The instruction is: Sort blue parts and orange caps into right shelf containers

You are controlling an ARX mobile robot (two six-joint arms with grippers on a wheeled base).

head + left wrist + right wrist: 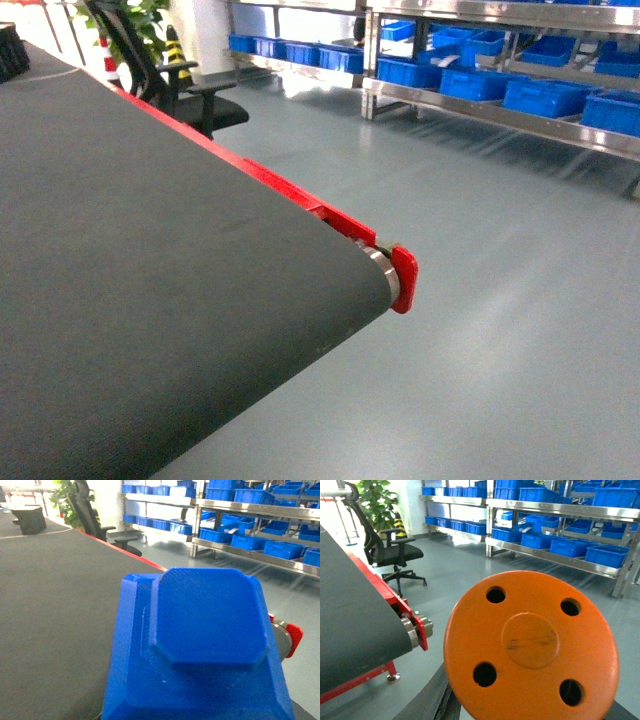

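The orange cap point(531, 645) fills the right wrist view with its round end face towards the camera, the blue part point(200, 650) likewise the left; neither pincer's state is visible.

From the head camera I see a dark grey conveyor belt point(150, 300) filling the left and lower left of the frame, running diagonally toward the centre. Its far edge carries a red side rail point(290, 195), ending in a red end bracket point(403, 278) beside a metal roller point(383, 268) right of centre. A grey-green floor point(500, 330) covers the right and lower right. Along the top right stands a metal shelf rack point(500, 110) holding rows of blue crates point(545, 97). At upper left I see a black office chair point(175, 85), a green plant point(150, 20) behind it, and a striped cone point(176, 50). Neither tool shows here.
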